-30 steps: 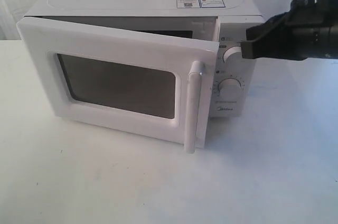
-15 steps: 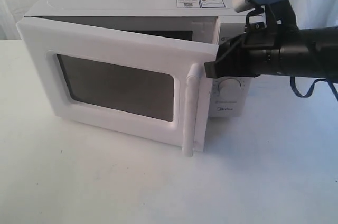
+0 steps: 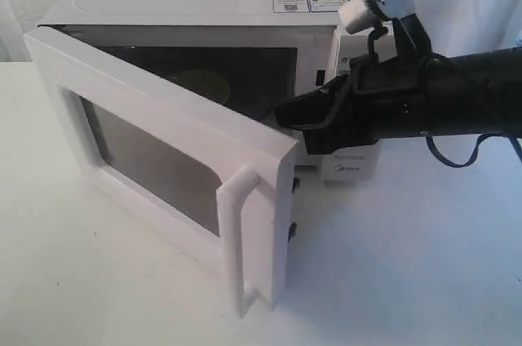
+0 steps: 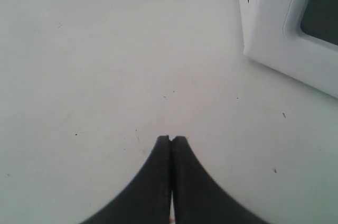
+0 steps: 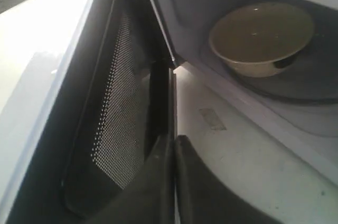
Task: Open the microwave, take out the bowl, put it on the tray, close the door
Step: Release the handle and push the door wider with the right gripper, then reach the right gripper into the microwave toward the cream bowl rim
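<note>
The white microwave (image 3: 196,3) stands at the back of the table, its door (image 3: 163,158) swung roughly halfway open on its left hinge, bar handle (image 3: 236,240) toward the front. My right gripper (image 3: 285,113) is shut and empty, its tip just inside the opening against the door's inner edge (image 5: 158,92). Inside on the turntable sits the cream bowl (image 5: 261,36), partly glimpsed as the bowl (image 3: 200,81) in the exterior view. My left gripper (image 4: 171,139) is shut, hovering over bare table near the microwave's corner (image 4: 264,34). No tray is in view.
The right arm's black body (image 3: 440,105) and its wrist camera (image 3: 375,3) cover the knob panel (image 3: 351,168). White tabletop (image 3: 408,264) spreads in front and right of the oven. A white backdrop hangs behind.
The right gripper moved left from the knob panel to behind the door's free edge, and the door swung from nearly shut to about halfway open, exposing the cavity.
</note>
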You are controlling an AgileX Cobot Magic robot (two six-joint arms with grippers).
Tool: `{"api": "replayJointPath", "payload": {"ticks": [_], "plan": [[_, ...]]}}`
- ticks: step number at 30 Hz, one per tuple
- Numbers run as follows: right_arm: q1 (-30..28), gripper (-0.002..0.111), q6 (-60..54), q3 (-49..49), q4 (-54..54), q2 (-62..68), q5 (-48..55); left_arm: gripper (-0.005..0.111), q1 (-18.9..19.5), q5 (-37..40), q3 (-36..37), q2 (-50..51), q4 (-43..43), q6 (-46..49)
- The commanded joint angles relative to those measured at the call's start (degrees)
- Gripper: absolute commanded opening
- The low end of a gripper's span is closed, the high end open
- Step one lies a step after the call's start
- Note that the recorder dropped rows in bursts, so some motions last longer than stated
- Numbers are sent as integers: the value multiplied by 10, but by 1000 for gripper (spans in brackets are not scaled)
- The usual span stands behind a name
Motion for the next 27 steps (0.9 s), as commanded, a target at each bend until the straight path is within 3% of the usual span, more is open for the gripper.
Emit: {"api": "replayJointPath", "payload": {"ticks": [1,27], "plan": [[35,0,6,8,0,-5,21,0,2,1,3,-2,-2,0],[265,0,-17,7,93,-5,4,0,2,1,3,-2,-2,0]]}}
